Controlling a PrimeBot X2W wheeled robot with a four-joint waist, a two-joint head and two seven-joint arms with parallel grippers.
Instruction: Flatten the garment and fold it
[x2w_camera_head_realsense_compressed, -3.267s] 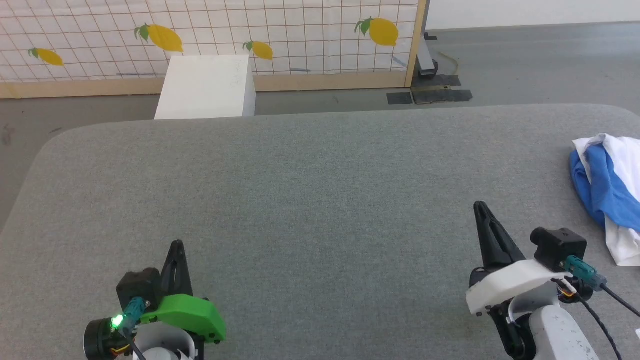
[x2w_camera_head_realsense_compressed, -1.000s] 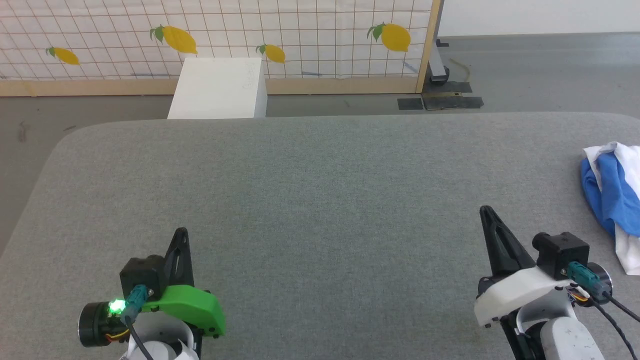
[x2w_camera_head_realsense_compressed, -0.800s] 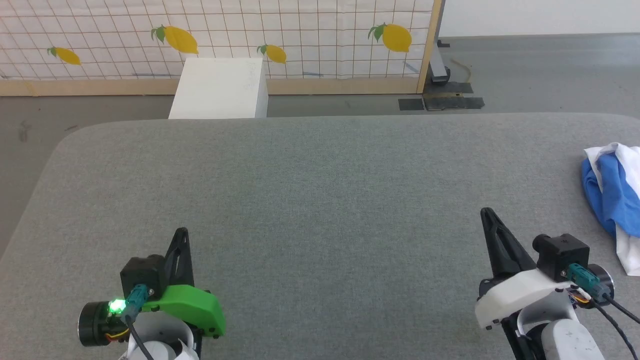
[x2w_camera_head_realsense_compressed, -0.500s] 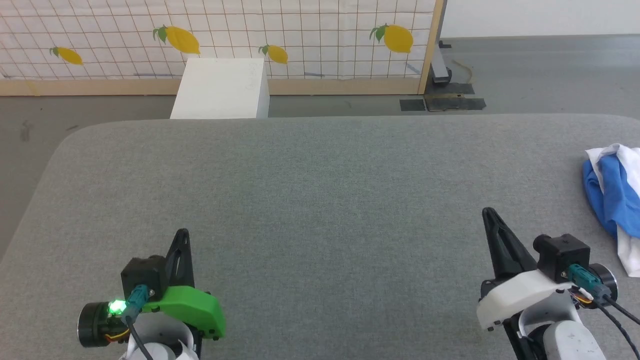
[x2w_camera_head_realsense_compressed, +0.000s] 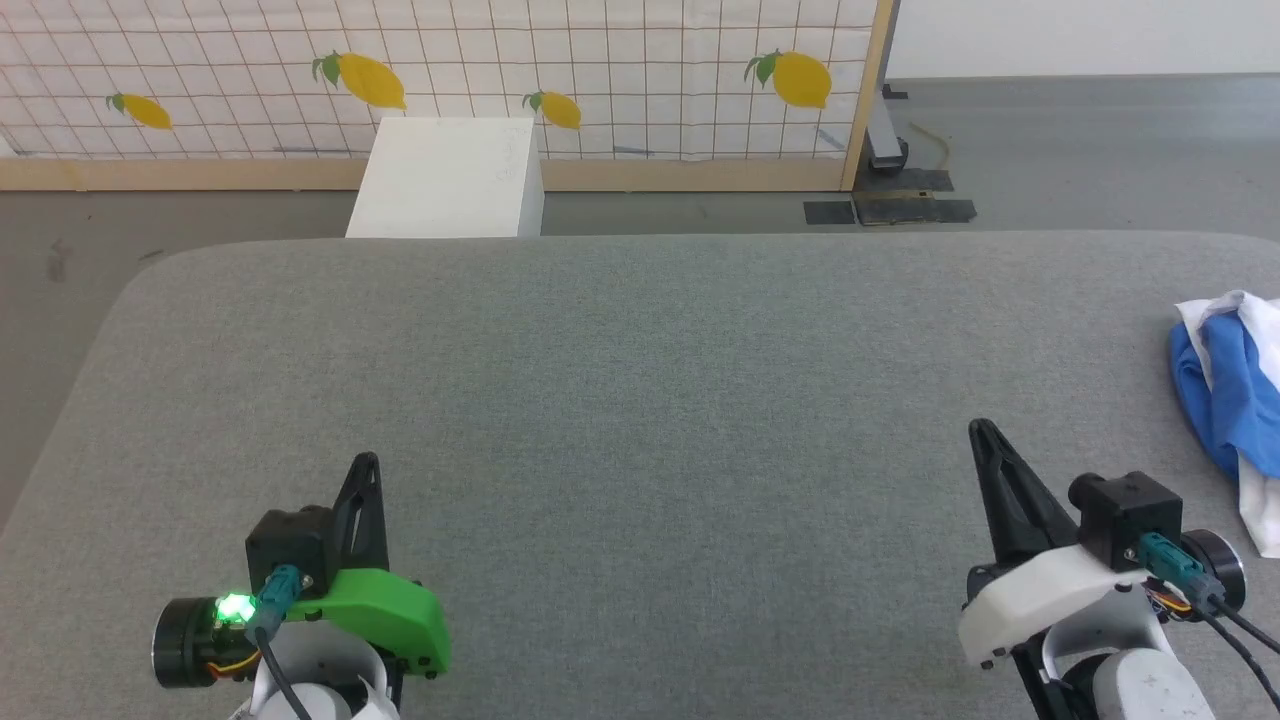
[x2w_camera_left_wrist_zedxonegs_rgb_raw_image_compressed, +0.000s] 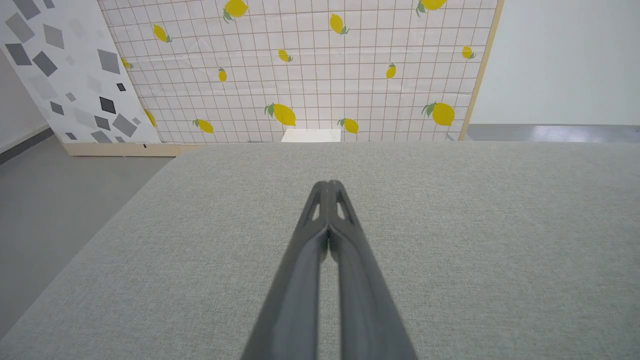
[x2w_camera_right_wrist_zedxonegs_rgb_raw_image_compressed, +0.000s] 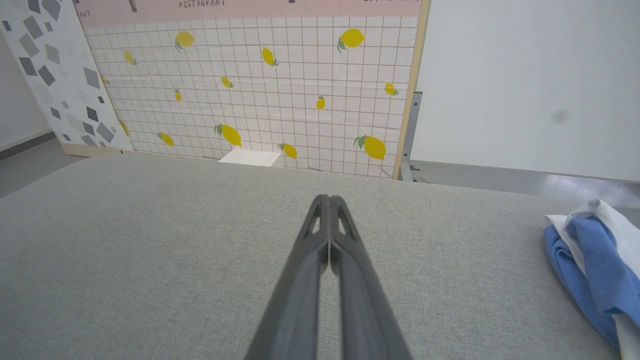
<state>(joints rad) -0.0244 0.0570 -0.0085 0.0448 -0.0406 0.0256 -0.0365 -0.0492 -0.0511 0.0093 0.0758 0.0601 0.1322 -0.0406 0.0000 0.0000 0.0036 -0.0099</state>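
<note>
Garment (x2w_camera_head_realsense_compressed: 1222, 400) bunched up at right edge of grey table (x2w_camera_head_realsense_compressed: 640, 380), blue and white heap, not flattened yet. Left gripper (x2w_camera_head_realsense_compressed: 366, 462) by front-left corner, right gripper (x2w_camera_head_realsense_compressed: 981, 428) front-right. Both pinched tight, nothing held, apart from garment.

Grey, fabric-covered table (x2w_camera_head_realsense_compressed: 640, 380) with rounded far corners. A crumpled blue-and-white garment (x2w_camera_head_realsense_compressed: 1218, 395) lies bunched near its right edge, partly cut off by the view.
</note>
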